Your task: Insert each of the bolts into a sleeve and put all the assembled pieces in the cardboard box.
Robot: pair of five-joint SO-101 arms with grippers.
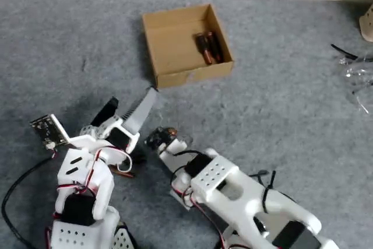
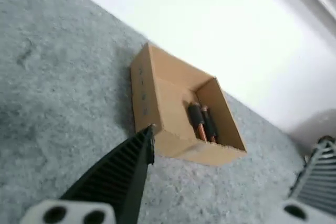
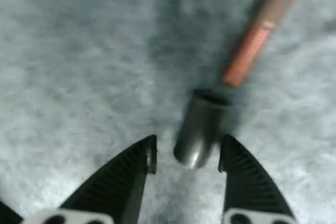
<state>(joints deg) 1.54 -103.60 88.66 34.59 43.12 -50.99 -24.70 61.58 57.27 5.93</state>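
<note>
The cardboard box [image 1: 169,56] stands at the back centre with two assembled pieces [image 1: 208,47] lying in it, copper bolts in dark sleeves [image 2: 202,121]. In the right wrist view a dark sleeve [image 3: 202,127] lies on the grey carpet, one end between the tips of my right gripper [image 3: 188,145], which is open around it. A copper bolt [image 3: 257,40] lies just beyond the sleeve, roughly in line with it. My left gripper [image 1: 133,96] hangs open above the carpet short of the box [image 2: 157,103], holding nothing.
Grey carpet covers the whole work surface. Clear safety glasses [image 1: 355,68] lie at the right edge. The two arms come in well apart at the front, with cables trailing to the left.
</note>
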